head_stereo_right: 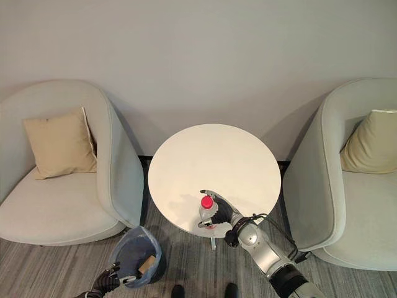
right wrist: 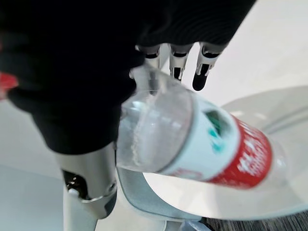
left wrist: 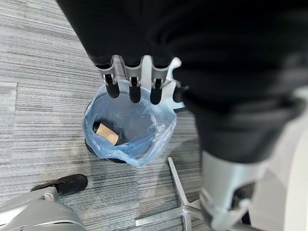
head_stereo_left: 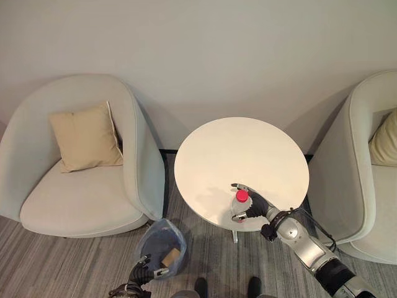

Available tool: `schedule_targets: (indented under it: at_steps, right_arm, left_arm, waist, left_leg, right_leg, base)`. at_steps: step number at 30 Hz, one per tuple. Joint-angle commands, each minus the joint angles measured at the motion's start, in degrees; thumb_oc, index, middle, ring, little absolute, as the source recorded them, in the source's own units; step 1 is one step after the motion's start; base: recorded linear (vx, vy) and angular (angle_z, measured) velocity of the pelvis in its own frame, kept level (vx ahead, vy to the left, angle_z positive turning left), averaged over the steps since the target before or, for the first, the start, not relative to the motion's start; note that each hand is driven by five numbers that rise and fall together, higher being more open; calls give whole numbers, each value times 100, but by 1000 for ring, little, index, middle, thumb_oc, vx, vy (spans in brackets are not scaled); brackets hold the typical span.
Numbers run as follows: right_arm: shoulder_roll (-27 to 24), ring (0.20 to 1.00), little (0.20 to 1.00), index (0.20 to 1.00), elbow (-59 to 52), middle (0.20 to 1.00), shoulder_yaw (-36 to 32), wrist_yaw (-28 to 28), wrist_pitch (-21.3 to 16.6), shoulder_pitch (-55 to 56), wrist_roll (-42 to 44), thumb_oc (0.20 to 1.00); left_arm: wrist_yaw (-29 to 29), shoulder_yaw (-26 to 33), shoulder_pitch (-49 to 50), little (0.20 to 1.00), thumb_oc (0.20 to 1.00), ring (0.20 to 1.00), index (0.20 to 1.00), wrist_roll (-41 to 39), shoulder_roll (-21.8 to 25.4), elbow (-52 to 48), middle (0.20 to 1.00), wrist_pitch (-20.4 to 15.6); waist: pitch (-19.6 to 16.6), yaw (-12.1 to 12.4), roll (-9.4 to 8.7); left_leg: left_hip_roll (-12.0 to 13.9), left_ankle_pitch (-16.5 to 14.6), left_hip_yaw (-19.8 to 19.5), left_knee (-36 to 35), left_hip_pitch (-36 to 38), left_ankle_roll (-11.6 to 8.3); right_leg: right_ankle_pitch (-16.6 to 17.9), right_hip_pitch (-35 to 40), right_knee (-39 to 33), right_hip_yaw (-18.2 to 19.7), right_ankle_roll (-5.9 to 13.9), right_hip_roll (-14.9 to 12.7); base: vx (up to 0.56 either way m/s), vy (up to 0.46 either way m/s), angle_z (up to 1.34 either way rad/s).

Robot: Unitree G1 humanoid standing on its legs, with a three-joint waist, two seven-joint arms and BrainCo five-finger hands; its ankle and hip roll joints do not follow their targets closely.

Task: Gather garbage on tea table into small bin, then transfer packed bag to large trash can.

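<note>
A clear plastic bottle (right wrist: 202, 139) with a red cap (head_stereo_left: 241, 196) and a red-and-white label is in my right hand (head_stereo_left: 257, 207), whose fingers are still open round it. It stands upright on the front part of the round white tea table (head_stereo_left: 242, 149). On the floor left of the table stands the small bin (head_stereo_left: 149, 233), lined with a blue bag (left wrist: 159, 144). A brown cardboard piece (left wrist: 107, 133) lies inside. My left hand (head_stereo_left: 144, 266) hovers at the bin's near rim, its fingers (left wrist: 132, 86) straight and holding nothing.
A pale armchair (head_stereo_left: 80, 198) with a beige cushion (head_stereo_left: 87, 136) stands left of the table, close to the bin. A second armchair (head_stereo_left: 360, 161) with a cushion (head_stereo_right: 366, 143) stands to the right. The table's metal foot (left wrist: 178, 202) spreads over the grey carpet beside the bin.
</note>
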Motion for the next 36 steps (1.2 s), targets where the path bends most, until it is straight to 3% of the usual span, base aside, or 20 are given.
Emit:
schedule_targets:
  at_steps: [1, 2, 10, 17, 24, 27, 28, 29, 33, 36]
  right_arm:
    - [261, 598, 598, 598, 216, 598, 137, -196, -104, -476, 161, 598]
    - [327, 200, 200, 200, 309, 200, 144, -253, -101, -570, 226, 200]
    - [397, 200, 200, 200, 169, 200, -176, -471, -110, -700, 763, 200]
    - [-61, 200, 200, 200, -1116, 200, -856, -382, -265, -228, 1049, 200]
    - [-174, 200, 200, 200, -1530, 200, -1013, -471, -427, -90, 1178, 200]
    - [-294, 200, 200, 200, -1560, 200, -1139, -606, -436, -4, 1104, 200]
    - [-352, 200, 200, 200, -1558, 200, -1207, -670, -409, 27, 1032, 200]
    - [-382, 200, 200, 200, -1567, 200, -1262, -706, -402, 51, 1015, 200]
    - [-408, 200, 200, 200, -1561, 200, -1372, -747, -357, 107, 1004, 200]
    - [-323, 200, 200, 200, -1524, 200, -1363, -733, -324, 93, 1015, 200]
  left_arm:
    - [74, -124, -377, 1000, 1000, 1000, 1000, 79, 322, 17, 1000, -206]
    - [86, -126, -383, 1000, 1000, 1000, 1000, 49, 326, -4, 1000, -211]
    - [152, -60, -345, 1000, 1000, 1000, 1000, -112, 361, -86, 1000, -213]
    - [115, 242, -155, 1000, 1000, 1000, 1000, -158, 370, -51, 1000, -156]
    - [139, 203, -251, 1000, 1000, 1000, 1000, -333, 332, -100, 1000, -144]
    - [131, 93, -374, 1000, 1000, 1000, 1000, -310, 269, -139, 1000, -159]
    - [122, 67, -419, 1000, 1000, 1000, 1000, -286, 250, -173, 1000, -164]
    - [114, 51, -446, 1000, 1000, 1000, 1000, -269, 242, -182, 1000, -157]
    - [88, -15, -509, 1000, 1000, 1000, 1000, -170, 222, -176, 1000, -155]
    - [74, -20, -489, 1000, 1000, 1000, 1000, -144, 214, -155, 1000, -178]
  waist:
    - [52, 121, -261]
    - [69, 141, -251]
    - [143, 221, -200]
    - [9, 205, -272]
    - [261, 308, -249]
    - [399, 279, -266]
    - [396, 229, -264]
    - [385, 188, -268]
    - [390, 110, -246]
    - [407, 118, -267]
  left_leg:
    - [63, -497, 25, 243, -134, -281]
    - [58, -490, 17, 247, -153, -280]
    - [47, -424, -55, 214, -252, -292]
    - [112, -445, -127, 240, -133, -317]
    - [154, -234, -447, 549, -739, -522]
    - [280, -228, -55, 915, -1108, -517]
    - [400, -209, 372, 962, -1151, -477]
    - [471, -314, 563, 996, -1114, -522]
    - [566, -367, 994, 1043, -1078, -495]
    - [518, -511, 1006, 1158, -1104, -435]
  right_leg:
    - [-1041, 195, 359, -93, 312, -252]
    - [-1034, 178, 360, -96, 312, -253]
    - [-1010, 120, 319, -164, 306, -262]
    - [-1141, 267, 472, -278, 262, -255]
    - [-1214, 63, 501, -725, 134, -218]
    - [-1229, 36, 477, -1172, 117, -331]
    - [-1217, 38, 477, -1370, 130, -378]
    - [-1314, 96, 492, -1422, 151, -398]
    - [-1298, 114, 540, -1653, 178, -496]
    - [-1254, 160, 556, -1659, 263, -611]
  base:
    - [-29, 18, 7]
    - [-34, 14, 7]
    - [-32, 8, 10]
    - [-12, -42, 6]
    - [-131, -60, 33]
    - [-99, 15, 76]
    - [43, 57, 125]
    - [68, 44, 144]
    - [62, 115, 69]
    - [124, 214, 36]
